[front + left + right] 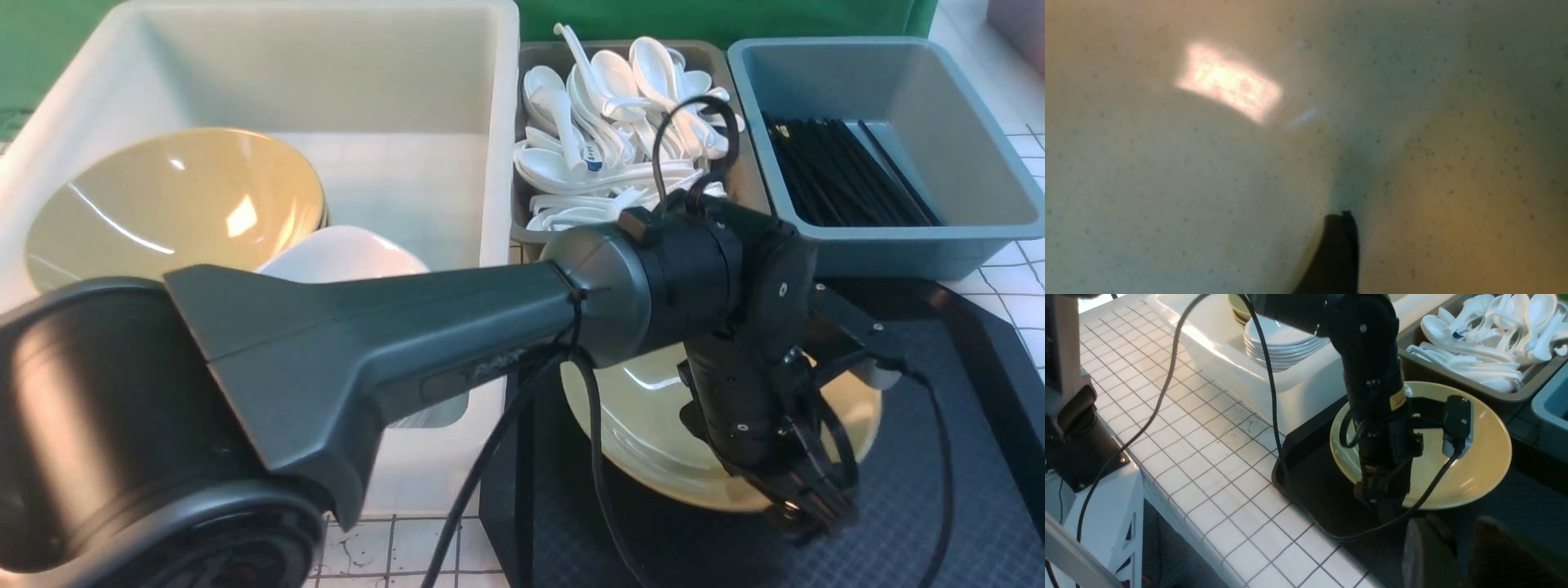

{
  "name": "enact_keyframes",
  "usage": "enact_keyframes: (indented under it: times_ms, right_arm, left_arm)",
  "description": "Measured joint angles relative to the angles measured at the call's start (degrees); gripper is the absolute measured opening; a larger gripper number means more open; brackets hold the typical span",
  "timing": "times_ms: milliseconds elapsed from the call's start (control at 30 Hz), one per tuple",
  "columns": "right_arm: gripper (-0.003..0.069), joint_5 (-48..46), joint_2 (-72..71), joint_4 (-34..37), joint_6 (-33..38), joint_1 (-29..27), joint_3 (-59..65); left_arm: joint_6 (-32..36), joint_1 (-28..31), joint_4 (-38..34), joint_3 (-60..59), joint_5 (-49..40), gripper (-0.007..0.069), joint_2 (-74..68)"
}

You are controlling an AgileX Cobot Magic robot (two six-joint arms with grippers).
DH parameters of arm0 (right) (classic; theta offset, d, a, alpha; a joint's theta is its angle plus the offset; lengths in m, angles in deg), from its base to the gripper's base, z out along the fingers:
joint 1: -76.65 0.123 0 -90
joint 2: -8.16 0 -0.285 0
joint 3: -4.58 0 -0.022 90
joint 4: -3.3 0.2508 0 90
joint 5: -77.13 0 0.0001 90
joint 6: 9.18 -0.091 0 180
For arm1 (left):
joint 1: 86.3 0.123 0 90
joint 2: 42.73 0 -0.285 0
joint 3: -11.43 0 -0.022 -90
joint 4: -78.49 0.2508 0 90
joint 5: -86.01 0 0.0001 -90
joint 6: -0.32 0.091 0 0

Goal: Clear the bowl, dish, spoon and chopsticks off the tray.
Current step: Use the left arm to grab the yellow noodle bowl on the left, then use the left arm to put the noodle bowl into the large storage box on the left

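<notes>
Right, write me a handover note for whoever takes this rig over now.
Grippers: the left pincer is at the near rim of the bowl; whether it is open or shut cannot be told. The right pincer is empty, jaws apart, above the tray.
Things: the bowl sits on the tray; nothing else of the job is visible on it.
Done, apparently: everything but the bowl.
Left: probably grip the bowl and move it to the white tub.

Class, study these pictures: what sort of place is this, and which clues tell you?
Probably a canteen dish-return station: a grey bin heaped with white soup spoons, a blue bin of black chopsticks, and a white tub holding stacked bowls, all on a tiled counter.
</notes>
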Motion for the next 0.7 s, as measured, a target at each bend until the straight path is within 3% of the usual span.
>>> enact_keyframes:
  times_ms: [100,267,333,400,467,700]
  right_arm:
    - [0.0163,0.0,0.0,0.0,-0.2,0.0,0.0]
    - [0.0163,0.0,0.0,-0.1,-0.5,0.0,0.0]
    - [0.0163,0.0,0.0,-0.1,-0.8,0.0,0.0]
    - [0.0163,0.0,0.0,-0.1,-1.8,0.0,0.0]
    - [0.0163,0.0,0.0,-0.1,-3.3,0.0,0.0]
    - [0.0163,0.0,2.0,-3.2,-5.4,0.0,0.1]
  left_arm:
    - [0.2,-0.2,4.9,0.5,0.9,0.0345,0.1]
    - [-4.2,-0.9,6.5,2.0,-2.8,0.0316,1.2]
    - [-5.5,-1.2,6.8,2.7,-5.1,0.0268,2.0]
    - [-6.7,-2.9,8.9,3.8,-6.9,0.0117,5.2]
    - [-7.4,-4.7,8.9,4.7,-8.0,0.0037,8.8]
    - [-9.8,-9.2,7.0,5.4,-10.5,0.0017,19.6]
